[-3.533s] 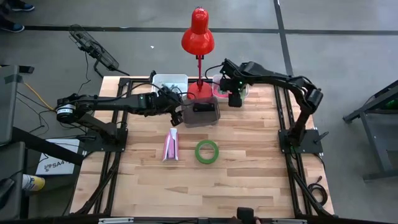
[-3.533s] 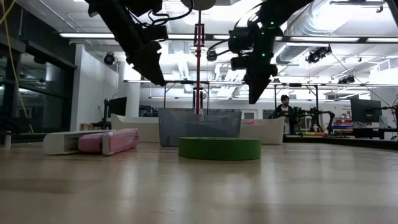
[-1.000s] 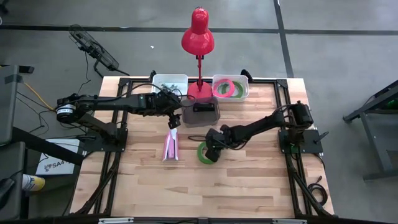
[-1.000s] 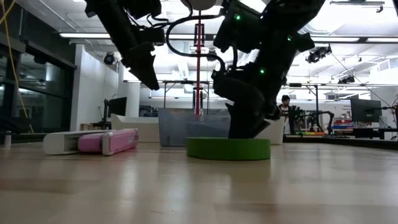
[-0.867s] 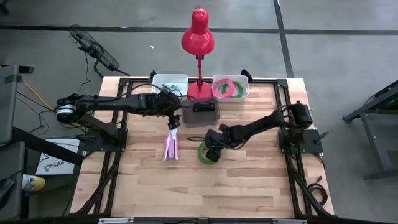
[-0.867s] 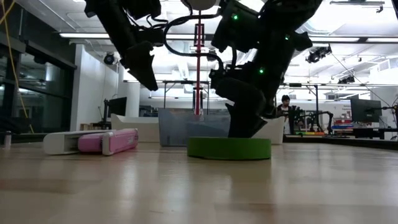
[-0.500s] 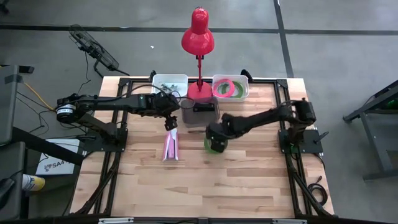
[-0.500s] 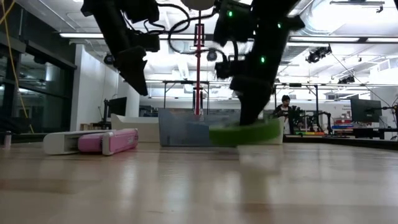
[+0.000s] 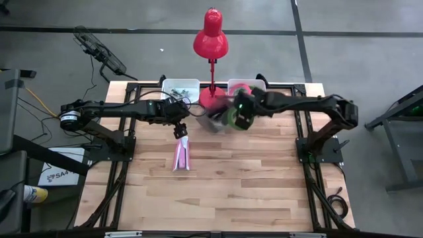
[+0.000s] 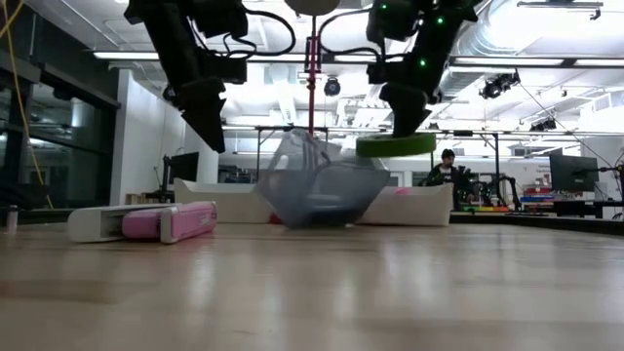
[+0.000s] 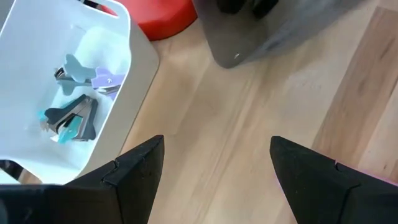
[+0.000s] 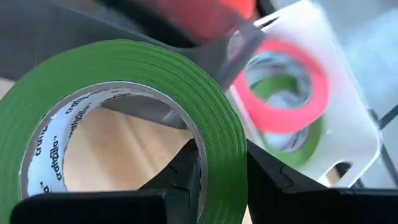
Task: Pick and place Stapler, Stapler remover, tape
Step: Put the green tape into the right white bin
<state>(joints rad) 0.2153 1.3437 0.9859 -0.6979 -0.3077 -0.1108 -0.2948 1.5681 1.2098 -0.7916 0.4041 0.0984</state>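
Note:
My right gripper (image 12: pixel 224 160) is shut on a bright green tape ring (image 12: pixel 124 106) and hangs in the air beside the grey bin (image 9: pixel 213 123), near the red lamp's base; the ring (image 10: pixel 395 146) is well above the table. A pink tape ring (image 12: pixel 283 87) and another green one (image 12: pixel 292 140) lie in the white bin (image 9: pixel 248 86) beyond. My left gripper (image 11: pixel 214 149) is open, above the far end of the pink stapler (image 9: pixel 180 155), which lies flat on the table. Staple removers (image 11: pixel 74 109) lie in the other white bin (image 9: pixel 180 85). My right gripper holds the green ring by its wall (image 12: pixel 227 134), one finger (image 12: pixel 186 174) inside the open centre and one (image 12: pixel 273 177) outside. In the low view the fingers come from above, pointing down. The ring hangs lifted clear, nearly level, below the fingers.
The grey bin (image 10: pixel 320 190), with a black stapler inside, stands tipped up on one lower edge, blurred. A red desk lamp (image 9: pixel 210 39) rises from its base at the far edge between the two white bins. The pink stapler (image 10: pixel 175 220) is partly white.
My right gripper has lifted the green tape off the table and carried it up and toward the far edge, past the grey bin. The grey bin, level before, has tipped up on one edge. My left gripper stays open.

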